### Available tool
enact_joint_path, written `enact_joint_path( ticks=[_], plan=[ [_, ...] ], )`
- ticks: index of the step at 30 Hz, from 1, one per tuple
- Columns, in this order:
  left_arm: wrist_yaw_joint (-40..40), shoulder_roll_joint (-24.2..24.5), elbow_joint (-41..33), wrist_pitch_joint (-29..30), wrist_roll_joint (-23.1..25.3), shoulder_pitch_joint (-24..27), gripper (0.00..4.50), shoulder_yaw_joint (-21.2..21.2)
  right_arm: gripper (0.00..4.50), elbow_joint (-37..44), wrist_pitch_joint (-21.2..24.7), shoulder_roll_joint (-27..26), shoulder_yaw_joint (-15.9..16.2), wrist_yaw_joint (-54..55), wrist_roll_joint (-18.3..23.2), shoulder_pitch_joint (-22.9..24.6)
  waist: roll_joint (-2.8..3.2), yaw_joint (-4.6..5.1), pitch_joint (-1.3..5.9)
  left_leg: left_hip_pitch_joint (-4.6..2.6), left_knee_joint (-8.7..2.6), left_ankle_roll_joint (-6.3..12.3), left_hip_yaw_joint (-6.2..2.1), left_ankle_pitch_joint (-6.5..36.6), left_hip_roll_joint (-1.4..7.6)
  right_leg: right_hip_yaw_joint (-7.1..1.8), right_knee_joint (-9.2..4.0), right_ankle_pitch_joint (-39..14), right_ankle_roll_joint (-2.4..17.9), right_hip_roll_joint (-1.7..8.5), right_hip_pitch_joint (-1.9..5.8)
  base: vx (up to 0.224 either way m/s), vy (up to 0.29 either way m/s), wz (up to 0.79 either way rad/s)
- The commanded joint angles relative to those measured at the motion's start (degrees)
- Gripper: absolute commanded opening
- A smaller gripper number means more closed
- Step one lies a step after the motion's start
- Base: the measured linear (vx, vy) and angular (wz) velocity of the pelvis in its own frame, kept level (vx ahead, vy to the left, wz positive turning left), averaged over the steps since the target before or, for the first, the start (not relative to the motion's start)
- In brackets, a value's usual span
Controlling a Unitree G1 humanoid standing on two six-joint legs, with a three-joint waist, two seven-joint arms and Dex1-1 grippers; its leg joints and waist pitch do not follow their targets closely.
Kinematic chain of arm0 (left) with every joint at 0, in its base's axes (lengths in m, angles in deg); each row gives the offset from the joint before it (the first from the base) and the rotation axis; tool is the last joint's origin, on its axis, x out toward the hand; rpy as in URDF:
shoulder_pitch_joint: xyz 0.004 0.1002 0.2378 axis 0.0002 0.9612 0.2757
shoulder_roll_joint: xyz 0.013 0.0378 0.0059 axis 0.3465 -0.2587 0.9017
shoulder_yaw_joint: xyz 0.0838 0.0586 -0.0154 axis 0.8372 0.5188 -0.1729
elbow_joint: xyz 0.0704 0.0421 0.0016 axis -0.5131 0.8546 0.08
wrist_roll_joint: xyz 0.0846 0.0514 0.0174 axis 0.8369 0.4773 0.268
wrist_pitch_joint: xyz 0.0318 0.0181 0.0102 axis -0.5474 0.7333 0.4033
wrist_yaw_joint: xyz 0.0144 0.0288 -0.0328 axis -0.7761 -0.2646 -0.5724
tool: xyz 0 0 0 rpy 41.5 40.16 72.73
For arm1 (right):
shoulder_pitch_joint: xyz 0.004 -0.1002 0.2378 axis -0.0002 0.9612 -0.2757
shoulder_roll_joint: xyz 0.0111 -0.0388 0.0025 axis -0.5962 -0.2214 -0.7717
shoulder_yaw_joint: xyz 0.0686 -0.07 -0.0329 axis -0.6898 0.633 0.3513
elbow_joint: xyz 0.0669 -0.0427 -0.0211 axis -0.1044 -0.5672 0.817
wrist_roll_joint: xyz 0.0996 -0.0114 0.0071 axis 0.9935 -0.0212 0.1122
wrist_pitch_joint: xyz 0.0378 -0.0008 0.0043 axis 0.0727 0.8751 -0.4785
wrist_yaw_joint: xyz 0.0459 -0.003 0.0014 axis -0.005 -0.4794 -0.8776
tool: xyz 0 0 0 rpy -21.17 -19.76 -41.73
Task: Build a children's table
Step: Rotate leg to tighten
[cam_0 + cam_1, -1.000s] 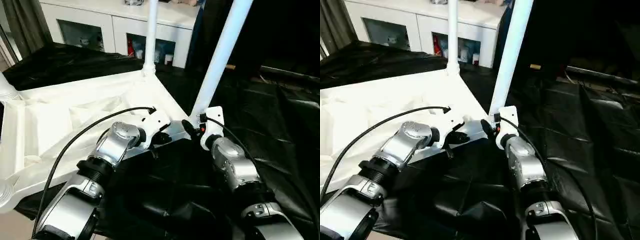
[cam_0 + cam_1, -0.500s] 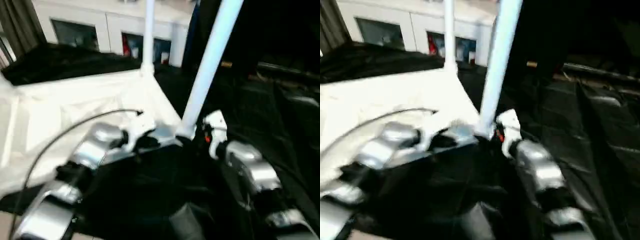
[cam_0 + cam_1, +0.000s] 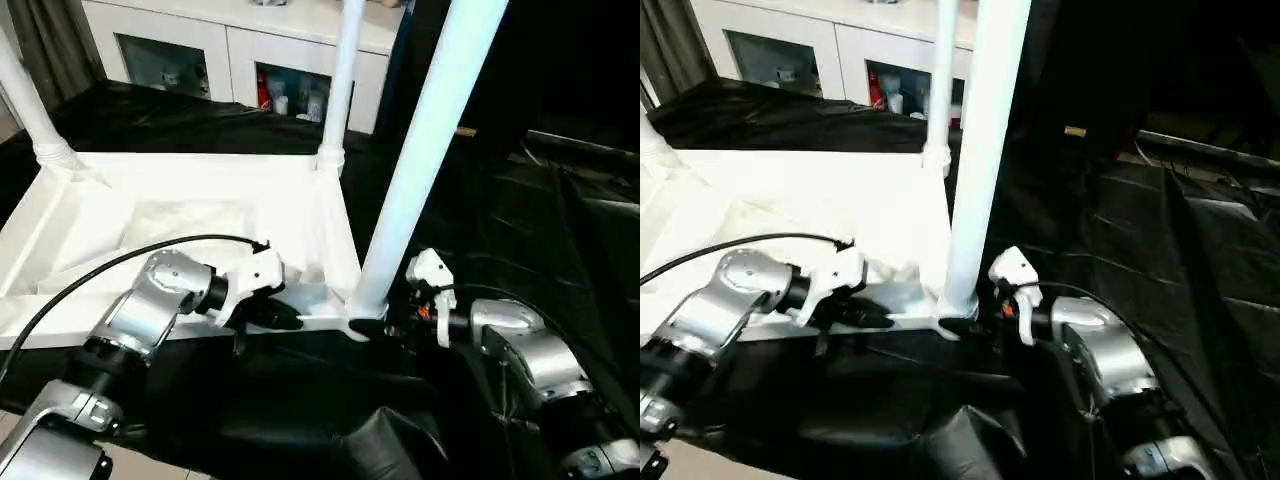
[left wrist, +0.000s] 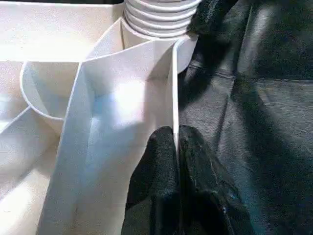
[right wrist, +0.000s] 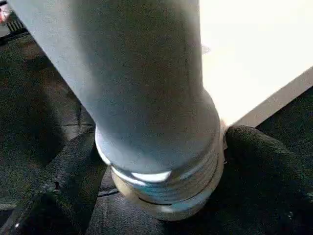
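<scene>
Black sheeting is covering the floor where the upturned children's table point(image 3: 190, 200) is lying; the left gripper point(image 4: 176, 147) is pinching its rim, the right gripper point(image 5: 161, 171) clasping a leg point(image 3: 420, 170) at the near corner socket.

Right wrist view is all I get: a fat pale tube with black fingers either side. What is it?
Observer: A table leg, standing in the corner socket of an upside-down white table top.
Operator: What's the other arm doing?
Observer: The left gripper is pinching the top's side wall near that corner.
Operator: Any other legs fitted?
Observer: Two more stand upright: one at the far corner, one at the far left corner.
</scene>
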State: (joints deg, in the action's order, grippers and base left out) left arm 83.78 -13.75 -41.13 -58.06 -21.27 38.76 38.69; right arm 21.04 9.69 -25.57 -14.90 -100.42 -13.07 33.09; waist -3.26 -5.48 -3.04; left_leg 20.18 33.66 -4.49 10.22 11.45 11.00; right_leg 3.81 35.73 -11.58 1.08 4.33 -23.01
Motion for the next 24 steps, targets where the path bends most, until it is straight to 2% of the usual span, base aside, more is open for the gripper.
enact_joint_path(
  ticks=[1, 3, 8, 14, 16, 18, 21, 23, 24],
  plan=[
    [2.3, -0.1, -2.1, -0.2, -1.0, 0.0, 0.00, 0.9, 3.72, 1.7, 0.5, 0.6, -0.1, -1.2, 1.0, 0.4, 0.26, -0.05, 3.32, -0.21, -4.06, 1.77, -0.57, 7.4, 2.48, -3.11, -3.92, -6.5, 12.7, 4.28, 3.07, 0.000, 0.000, 0.00],
    [2.7, -0.1, -2.4, 0.0, -1.2, 0.3, 0.00, 0.8, 3.67, 2.1, 0.5, 0.5, 0.0, -2.2, 1.2, 0.8, 0.30, -0.01, 3.37, -0.10, -4.00, 1.95, -0.58, 6.6, 2.45, -3.06, -3.76, -5.0, 13.0, 4.23, 3.20, 0.000, 0.000, 0.00],
    [3.0, 0.1, -2.5, 0.1, -1.1, 0.5, 0.00, 1.1, 3.25, 2.4, 0.6, 0.6, 0.0, -2.5, 1.4, 1.4, 0.30, 0.13, 3.35, -0.14, -3.98, 1.94, -0.55, 7.1, 2.39, -3.06, -3.88, -5.7, 13.0, 4.23, 3.21, 0.000, 0.000, 0.00],
    [2.7, -0.3, -2.5, 0.4, -1.4, 0.7, 0.00, 1.1, 3.12, 2.0, 0.5, 0.1, -0.4, -1.8, 1.4, 1.7, 0.35, 0.15, 3.39, -0.24, -3.95, 1.77, -0.57, 7.2, 2.43, -3.07, -3.85, -6.1, 13.0, 4.21, 3.16, 0.000, 0.000, 0.00],
    [-0.1, -1.7, -1.2, 1.0, -0.6, 0.3, 0.00, 0.7, 3.11, 0.7, 0.3, -1.3, -1.4, 1.0, 1.1, 1.6, 0.34, 0.24, 3.36, -0.22, -3.97, 1.71, -0.53, 7.1, 2.47, -3.07, -3.88, -5.9, 13.1, 4.20, 3.13, 0.000, 0.000, 0.00],
    [-3.3, -3.4, 0.5, 0.7, 0.2, -0.3, 0.00, 0.3, 3.09, -0.9, 0.0, -2.8, -2.2, 4.3, 0.5, 1.5, 0.29, 0.24, 3.36, -0.20, -3.95, 1.45, -0.57, 7.6, 2.41, -3.08, -3.98, -6.9, 12.9, 4.25, 3.09, 0.000, 0.000, 0.00],
    [-6.8, -5.6, 2.1, 0.6, 1.1, -1.1, 0.00, 0.1, 3.04, -2.4, -0.8, -4.6, -2.7, 7.8, -0.3, 1.7, 0.23, 0.18, 3.16, -0.41, -4.05, 0.78, -0.56, 9.5, 2.35, -3.10, -4.57, -11.3, 11.9, 4.31, 2.93, 0.000, 0.000, 0.00],
    [-7.1, -6.7, 1.7, 1.2, 0.8, -1.0, 0.00, 0.3, 3.04, -2.6, -1.4, -5.6, -2.4, 9.0, -0.8, 2.3, 0.35, 0.09, 3.19, -0.59, -4.08, 0.24, -0.59, 10.2, 2.43, -3.18, -4.73, -12.6, 11.4, 4.43, 2.81, 0.000, 0.000, 0.00],
    [-6.6, -6.9, 1.0, 1.6, 0.4, -0.6, 0.00, 0.6, 3.03, -2.2, -1.4, -5.9, -2.0, 8.9, -0.9, 2.8, 0.47, 0.10, 3.23, -0.34, -4.17, 0.22, -0.72, 9.9, 2.45, -3.13, -4.59, -12.2, 11.2, 4.37, 3.01, 0.000, 0.000, 0.00]
  ],
)
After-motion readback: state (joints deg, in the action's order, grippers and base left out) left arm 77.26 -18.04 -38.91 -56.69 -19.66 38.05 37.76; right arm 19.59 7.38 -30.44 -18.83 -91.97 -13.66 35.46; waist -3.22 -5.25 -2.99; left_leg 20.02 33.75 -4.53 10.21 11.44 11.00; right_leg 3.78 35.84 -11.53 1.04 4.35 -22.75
